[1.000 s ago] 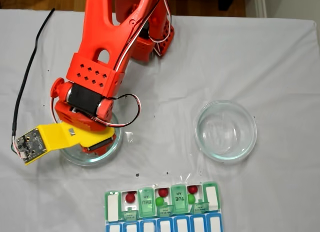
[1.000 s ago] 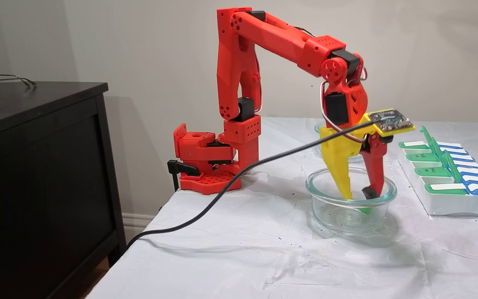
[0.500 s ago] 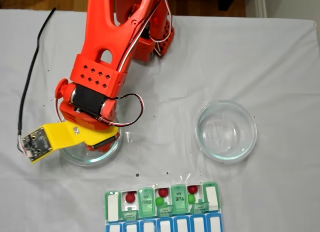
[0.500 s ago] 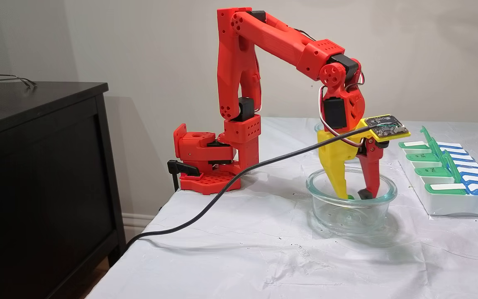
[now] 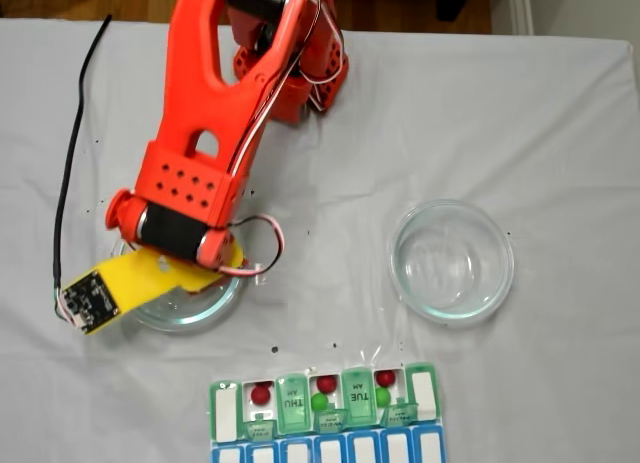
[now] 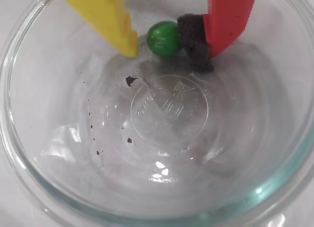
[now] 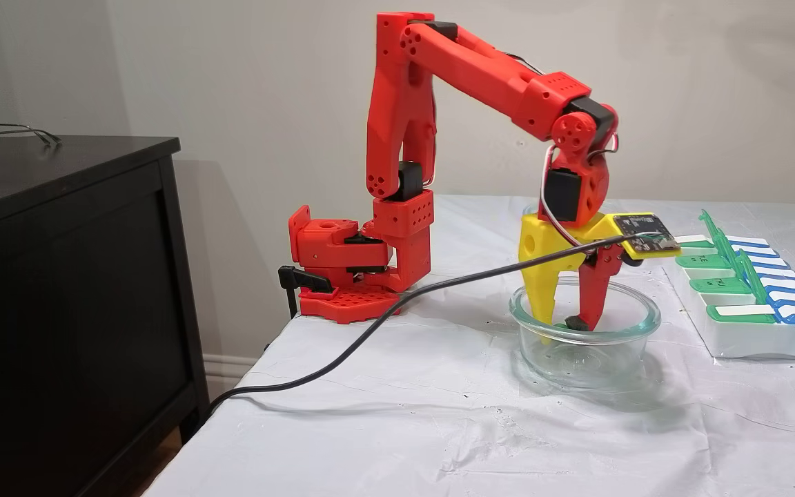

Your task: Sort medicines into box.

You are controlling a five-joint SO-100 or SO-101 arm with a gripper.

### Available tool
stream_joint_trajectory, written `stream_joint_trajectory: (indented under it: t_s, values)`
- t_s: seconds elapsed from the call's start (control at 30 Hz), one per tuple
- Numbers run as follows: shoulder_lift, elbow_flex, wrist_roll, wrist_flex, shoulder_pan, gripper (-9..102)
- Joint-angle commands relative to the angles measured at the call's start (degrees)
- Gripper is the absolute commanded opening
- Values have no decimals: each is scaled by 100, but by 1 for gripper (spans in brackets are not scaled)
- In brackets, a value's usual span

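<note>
In the wrist view a green medicine ball [image 6: 164,38] sits between the yellow finger [image 6: 117,26] and the black foam pad of the red finger [image 6: 194,40]. My gripper [image 6: 164,46] is part open around it, above the floor of a clear glass bowl [image 6: 29,178]. From the side, the gripper [image 7: 562,323] hangs with its tips low inside that bowl [image 7: 584,355]. The box [image 5: 292,411] lies at the bottom of a fixed view with green lids flipped open. It holds three red balls [image 5: 326,384] and two green balls [image 5: 320,402]. It also shows to the right of the bowl [image 7: 749,342].
A second glass bowl [image 5: 452,261] stands empty to the right of the arm. A black cable [image 7: 370,331] trails from the wrist camera board across the table's left edge. A dark cabinet [image 7: 59,276] stands left of the table. The arm's red base [image 7: 342,276] is at the back.
The fingers have come down around the green ball at the bowl's bottom. The wrist has swung a little back toward the base.
</note>
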Motion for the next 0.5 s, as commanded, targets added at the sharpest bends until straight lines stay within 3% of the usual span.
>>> stream_joint_trajectory:
  t_s: [0.0,0.2,0.47]
  values:
    - [-396,-519,53,360,-246,18]
    - [-519,-800,-105,765,-229,25]
    - [-642,-853,-316,1266,-185,25]
